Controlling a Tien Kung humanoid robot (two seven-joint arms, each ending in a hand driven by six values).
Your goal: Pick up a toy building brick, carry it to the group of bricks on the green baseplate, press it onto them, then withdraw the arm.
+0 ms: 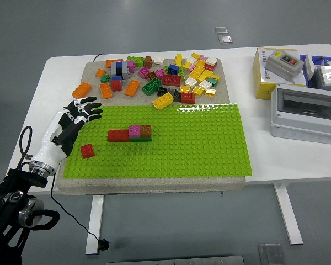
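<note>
Landmark: green baseplate [209, 143], lying flat on a grey pad on the white desk [154, 55]; all positions below refer to it.
Left robot hand [74, 118]: at the baseplate's left edge, near its far-left corner. Fingers are spread and released; nothing is held. The palm faces down, a posture that suits either a reach or a withdrawal.
Orange brick [81, 89]: off the baseplate, on the pad just beyond the far-left corner, apart from the fingertips. It is the loose brick nearest the hand and a likely pick candidate.
Single red brick [87, 150]: on the baseplate near its left edge, to the near side of the hand, standing alone.
Group of bricks [130, 133]: on the baseplate's left-centre; a red brick, a pink one and a brown one in a row, with a green layer under the right part. This is the pressing target, well within the left arm's reach.
Loose brick pile [171, 74]: beyond the baseplate's far edge, mixed colours scattered on the pad as the supply stock.
Grey enclosure box [305, 113]: on the desk right of the baseplate, clear of the work zone.
Right robot hand: not in view.
Task status: judged as no brick grasped at present.
</note>
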